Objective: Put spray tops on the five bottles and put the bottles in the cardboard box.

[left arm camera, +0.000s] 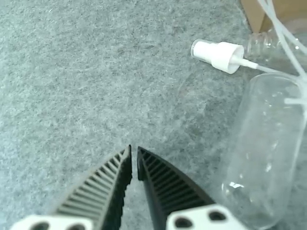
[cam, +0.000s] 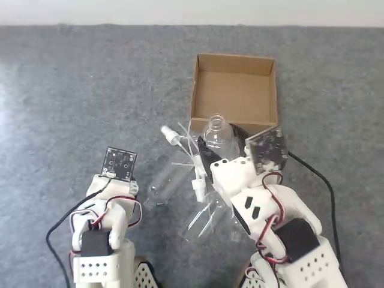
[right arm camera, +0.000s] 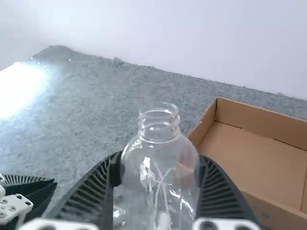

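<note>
The right pincer is clenched on a clear bottle, one black finger on each side of its body. The bottle's neck is bare and its mouth is open. From above it sits just on the near side of the box, at the middle of the box's near wall. Whether it touches the bench cannot be told. The box stands open toward the far middle of the grey bench.

The left pincer hangs over bare bench at the near left. Its ribbed fingers are drawn together with only a sliver between the tips, and they grasp nothing.

A white spray top lies on the bench just left of the box's near-left corner, its thin tube trailing away to the right. Near it a lying bottle rests on its side between the two arms, with no top on it. A second top lies just to the right of that bottle, close against the right arm. Other bottles lie nearer still, partly under the right arm, and how many there are cannot be told.
</note>
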